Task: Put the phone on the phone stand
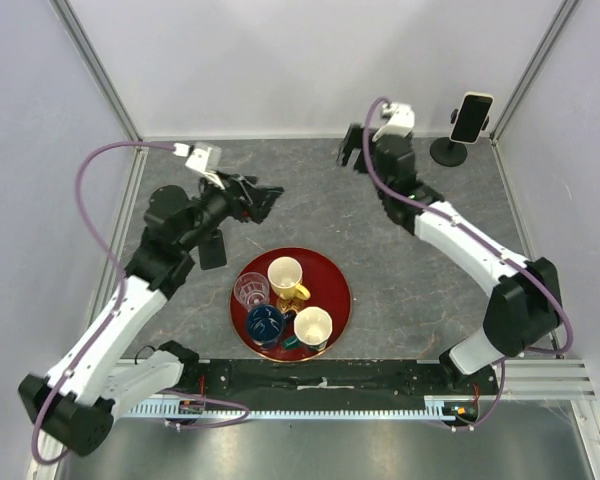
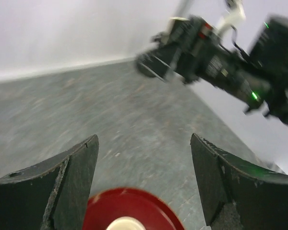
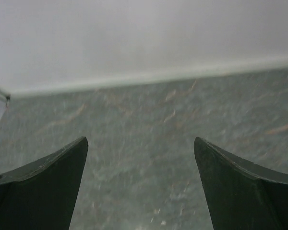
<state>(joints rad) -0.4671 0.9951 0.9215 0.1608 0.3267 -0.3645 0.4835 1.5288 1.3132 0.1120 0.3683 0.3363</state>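
The phone (image 1: 471, 117) sits on the phone stand (image 1: 448, 152) in the far corner. My left jaws and right jaws are spread wide, holding nothing.

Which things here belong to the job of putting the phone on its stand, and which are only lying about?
Job: phone, stand.
Lying about: tray, glass, blue cup, mug, white cup.

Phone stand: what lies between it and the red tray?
In the top view, only the right arm crosses above the stretch between the phone stand and the red tray; no object lies on the table there.
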